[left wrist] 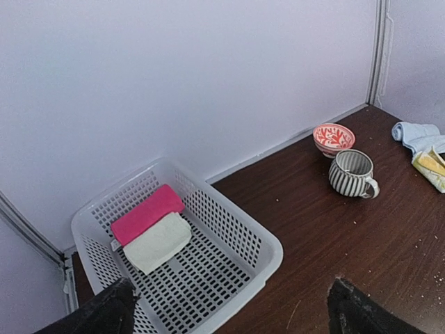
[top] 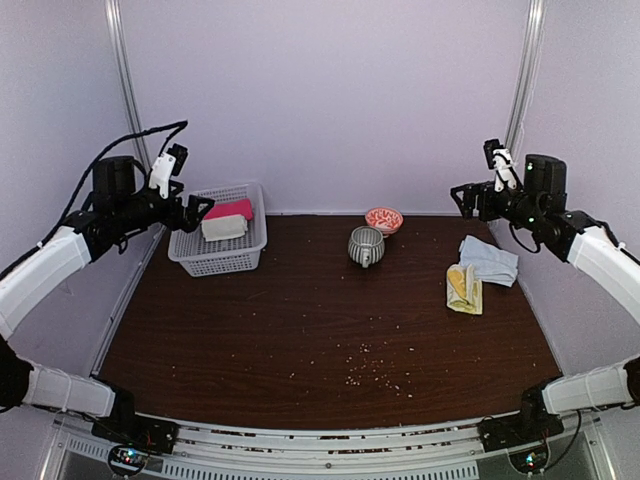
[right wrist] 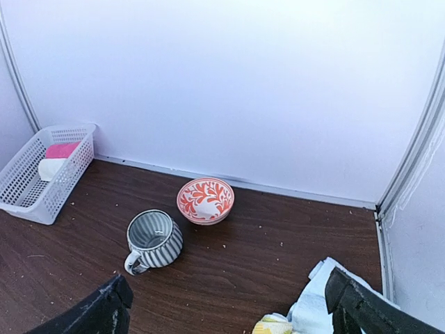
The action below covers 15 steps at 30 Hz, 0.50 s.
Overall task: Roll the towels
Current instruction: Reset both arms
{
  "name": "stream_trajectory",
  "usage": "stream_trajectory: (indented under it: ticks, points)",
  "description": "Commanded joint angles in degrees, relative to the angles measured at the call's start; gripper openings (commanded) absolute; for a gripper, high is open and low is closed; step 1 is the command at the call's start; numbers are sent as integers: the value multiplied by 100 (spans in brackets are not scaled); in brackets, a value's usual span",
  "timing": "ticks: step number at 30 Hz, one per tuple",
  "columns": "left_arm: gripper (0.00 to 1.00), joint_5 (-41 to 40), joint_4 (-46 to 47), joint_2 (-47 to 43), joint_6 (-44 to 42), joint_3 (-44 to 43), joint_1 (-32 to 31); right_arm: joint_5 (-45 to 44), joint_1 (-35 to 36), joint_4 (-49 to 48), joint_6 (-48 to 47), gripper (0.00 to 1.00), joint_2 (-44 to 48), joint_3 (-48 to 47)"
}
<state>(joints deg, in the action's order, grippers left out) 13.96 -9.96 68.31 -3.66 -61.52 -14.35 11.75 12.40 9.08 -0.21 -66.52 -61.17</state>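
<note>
Our left gripper [left wrist: 229, 316] is spread wide, its fingers [left wrist: 103, 316] released and holding nothing. It is raised above the left end of the white basket [left wrist: 268, 245] at the far left. In the basket we see the pink towel [left wrist: 147, 212] and the cream towel [left wrist: 158, 241], both rolled and touching side by side. Our right gripper [right wrist: 229, 309] is equally wide and empty, raised at the far right. Below it the pale blue towel [top: 490, 260] and yellow towel [top: 463, 288] lie loose on the table [top: 300, 330]. Between the two sides, a striped mug [top: 366, 245] stands near a red-patterned bowl [top: 384, 219].
</note>
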Motion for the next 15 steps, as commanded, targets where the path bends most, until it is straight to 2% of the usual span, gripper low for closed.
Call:
stream_trajectory:
  ticks: [1, 5, 11, 15]
  points:
    - [98, 107, 905, -144, 318, 431, -2, -502, -36, -747, 546, 100, 296, 244]
    - [98, 8, 1078, -232, 401, 624, -6, -660, -79, -674, 479, 100, 354, 302]
    - [98, -134, 714, -357, 393, -97, -6, -659, -102, -186, 485, 100, 306, -280]
    - [98, -312, 706, -514, 183, -146, -6, -519, -200, -80, 570, 100, 289, -430]
